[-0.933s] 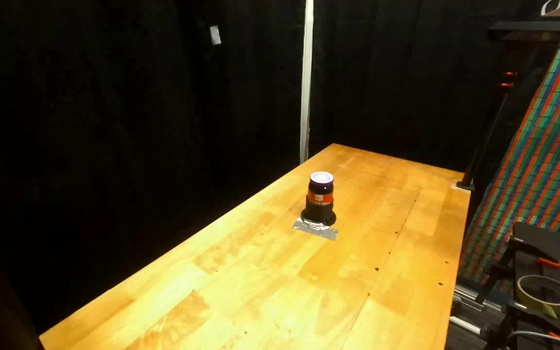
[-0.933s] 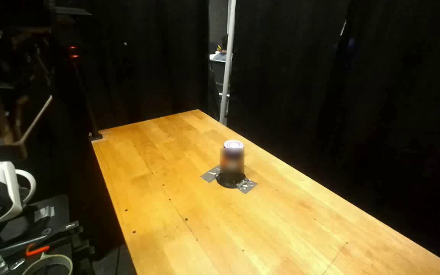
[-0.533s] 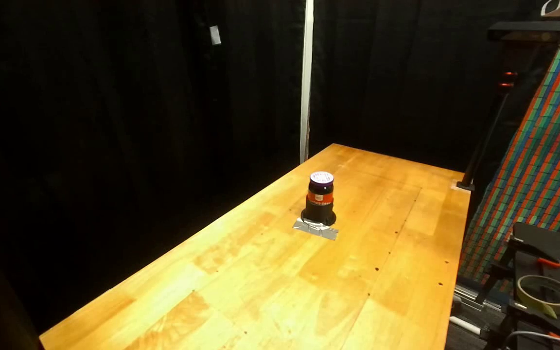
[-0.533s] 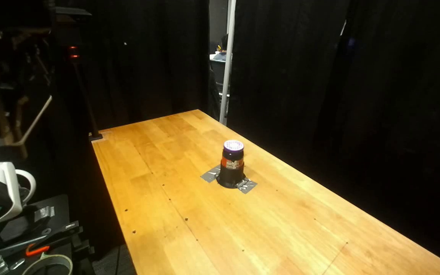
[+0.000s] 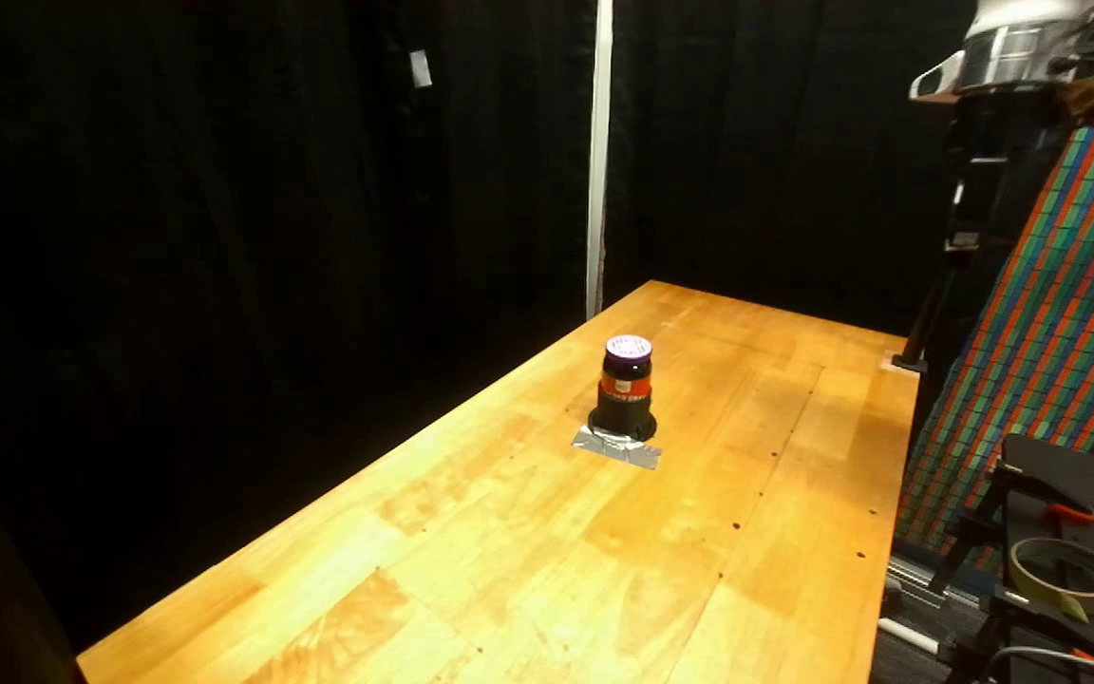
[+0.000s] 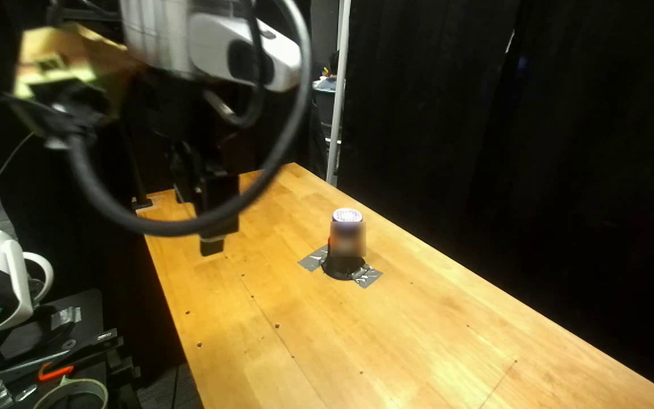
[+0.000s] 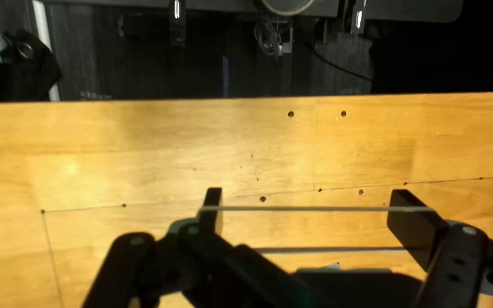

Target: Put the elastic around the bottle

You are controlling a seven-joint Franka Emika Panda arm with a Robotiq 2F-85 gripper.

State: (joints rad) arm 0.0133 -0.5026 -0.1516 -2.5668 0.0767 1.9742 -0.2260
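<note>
The bottle (image 5: 627, 375), with an orange label, dark glass and a white-purple cap, stands upright in a black holder (image 5: 622, 418) taped to the table. It also shows in an exterior view (image 6: 347, 215), its body blurred there. The gripper (image 7: 308, 201) is open in the wrist view. A thin pale elastic (image 7: 306, 208) is stretched around its two fingers as two parallel strands. In both exterior views the gripper (image 5: 963, 228) (image 6: 201, 221) hangs fingers-down over the table's side, above and apart from the bottle. The bottle is out of view in the wrist view.
The wooden table (image 5: 509, 570) has small holes. Grey tape (image 6: 368, 276) fixes the holder. A black post (image 5: 917, 351) is clamped at a far corner. A side cart (image 5: 1069, 456) carries a tape roll (image 5: 1066, 576). A thick black cable (image 6: 174, 228) loops from the arm.
The arm and gripper have moved in over the table and now show plainly in both exterior views; before, at most a part showed at the edge. The bottle has not moved.
</note>
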